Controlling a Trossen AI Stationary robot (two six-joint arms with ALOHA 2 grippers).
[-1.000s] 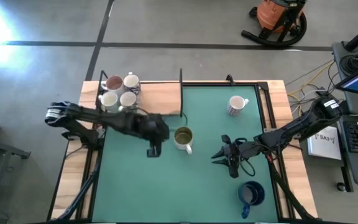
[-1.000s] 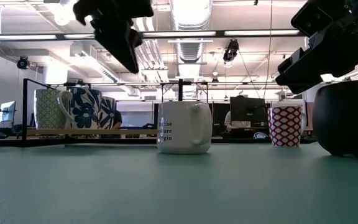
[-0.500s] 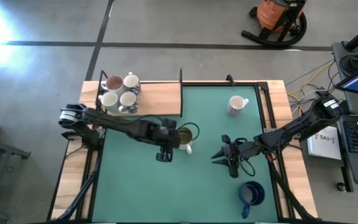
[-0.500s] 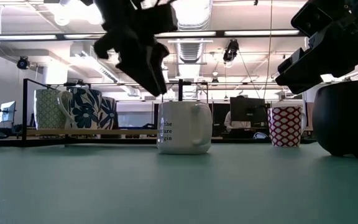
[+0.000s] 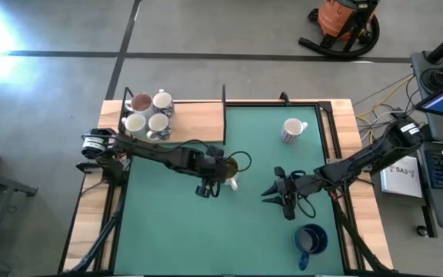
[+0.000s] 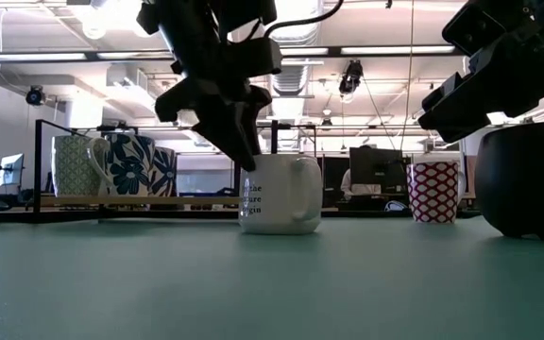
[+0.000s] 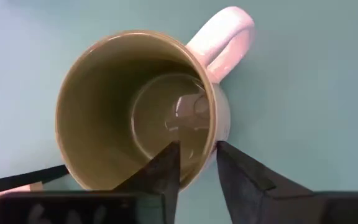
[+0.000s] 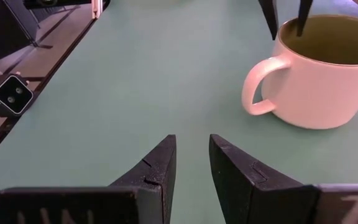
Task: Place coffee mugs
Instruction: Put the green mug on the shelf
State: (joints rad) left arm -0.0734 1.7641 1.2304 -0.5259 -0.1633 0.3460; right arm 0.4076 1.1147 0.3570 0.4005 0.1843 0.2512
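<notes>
A white mug with an olive-green inside (image 5: 227,168) (image 7: 135,106) (image 8: 319,74) stands upright on the green mat at mid-table, its handle toward the near edge. My left gripper (image 5: 210,183) (image 7: 197,149) (image 6: 244,156) points down over the mug's left rim, open. One finger is inside the mug and one outside. My right gripper (image 5: 271,192) (image 8: 191,143) waits just right of this mug, slightly open and holding nothing. Several mugs (image 5: 146,113) stand on the wooden shelf at the far left. A red-patterned mug (image 5: 291,131) and a dark blue mug (image 5: 310,240) stand on the mat. My left gripper straddles the rim (image 7: 211,134) on the mug's left side from above, one finger (image 7: 166,165) inside and one (image 7: 235,168) outside. I cannot tell whether either finger touches the wall. The mug stands on the mat.
A wire frame (image 5: 224,100) fences the wooden shelf at the far left. The red-patterned mug sits toward the far right, the dark blue mug (image 6: 532,179) at the near right. Bare green mat (image 5: 168,231) lies at the near left. The room behind holds desks and monitors.
My left gripper has moved toward the table's right and come down from above the mat onto the olive-lined mug's rim, its fingers ending on either side of the wall. The mug has stayed in place.
</notes>
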